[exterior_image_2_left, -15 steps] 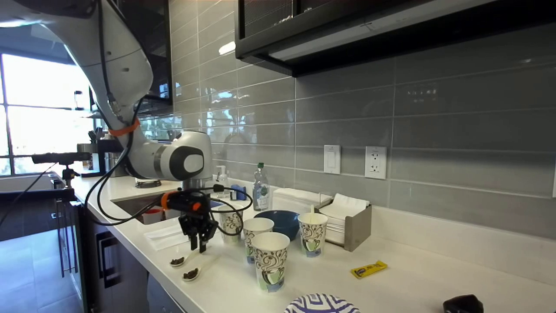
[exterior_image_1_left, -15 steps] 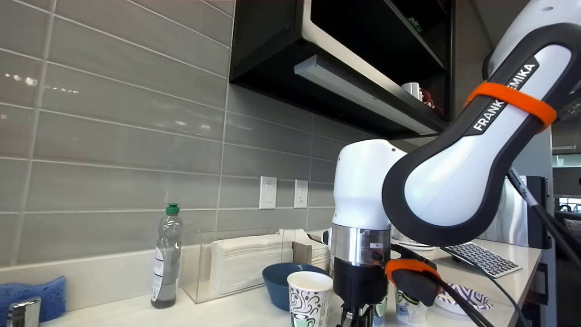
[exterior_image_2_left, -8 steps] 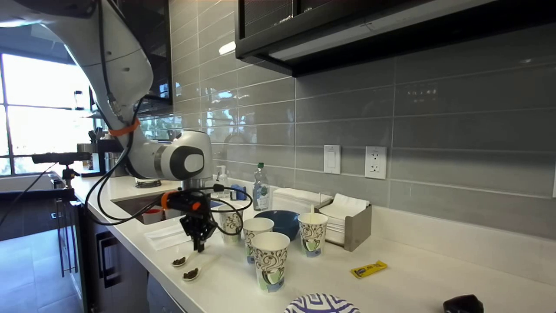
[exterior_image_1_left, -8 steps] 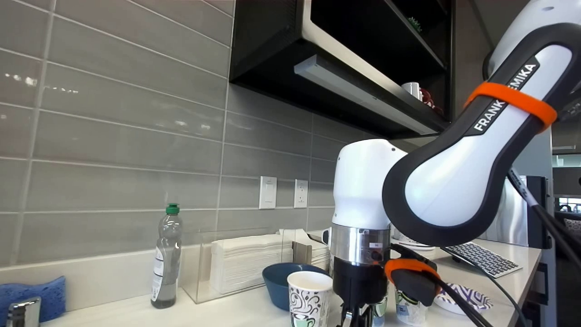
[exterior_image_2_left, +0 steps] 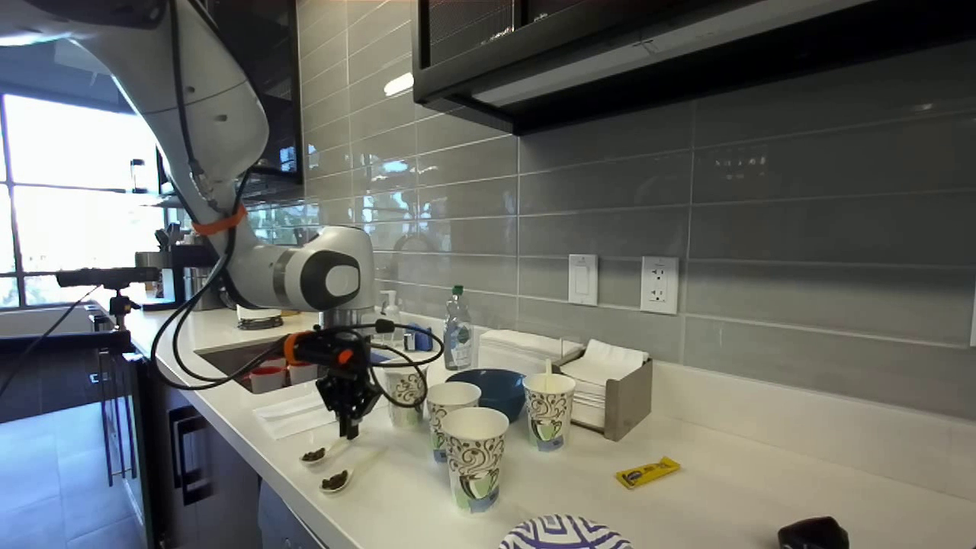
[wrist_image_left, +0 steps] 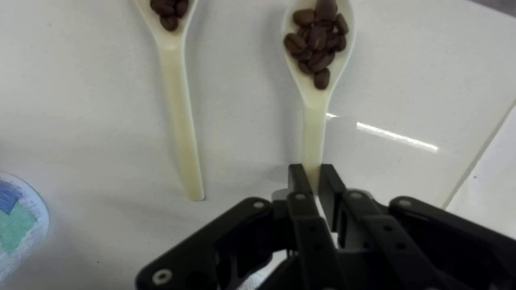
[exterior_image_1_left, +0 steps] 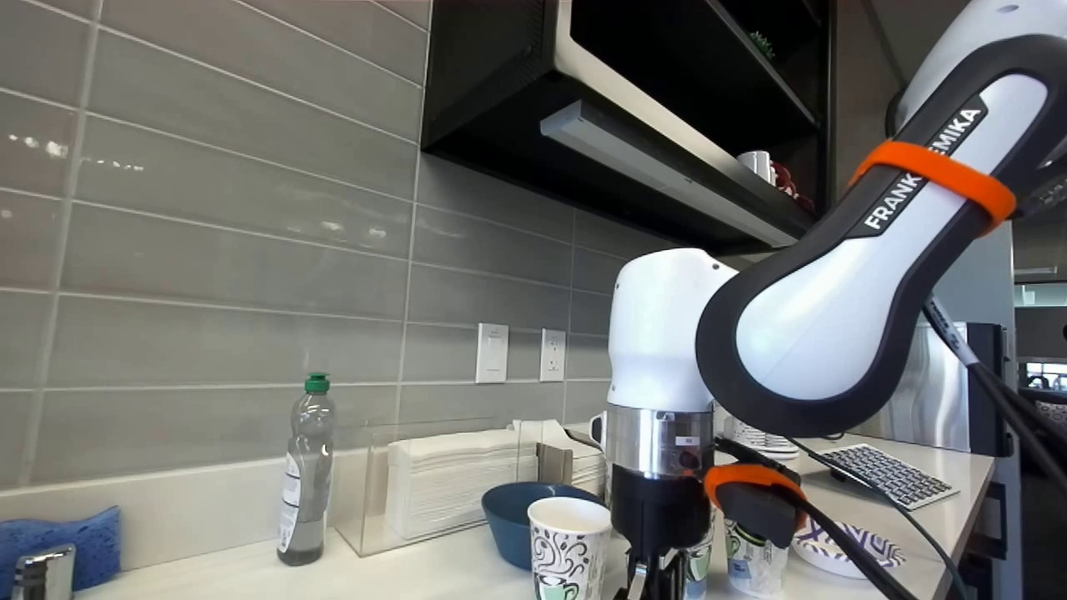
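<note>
My gripper (wrist_image_left: pixel 312 170) is shut on the handle end of a cream-coloured spoon (wrist_image_left: pixel 313 125). The spoon's bowl holds dark coffee beans (wrist_image_left: pixel 318 44). In an exterior view the gripper (exterior_image_2_left: pixel 348 433) points down and the spoon seems just above the white counter. A second cream spoon (wrist_image_left: pixel 179 108), also with beans (wrist_image_left: pixel 169 12), lies on the counter left of the held one in the wrist view. A patterned paper cup (wrist_image_left: pixel 20 225) shows at the lower left there. In an exterior view (exterior_image_1_left: pixel 658 500) the fingertips are cut off by the bottom edge.
Several patterned paper cups (exterior_image_2_left: pixel 474 465) stand beside the gripper; one (exterior_image_2_left: pixel 547 415) has a stick in it. A blue bowl (exterior_image_2_left: pixel 507 393), napkin holder (exterior_image_2_left: pixel 629 404) and soap bottle (exterior_image_1_left: pixel 307 492) stand near the wall. A yellow packet (exterior_image_2_left: pixel 648 473) lies on the counter. A sink with cups (exterior_image_2_left: pixel 267 379) lies behind.
The gripper was slightly open one second ago and has since shut on the spoon handle. The arm has risen slightly, and the spoon's bowl has shifted up a little with it.
</note>
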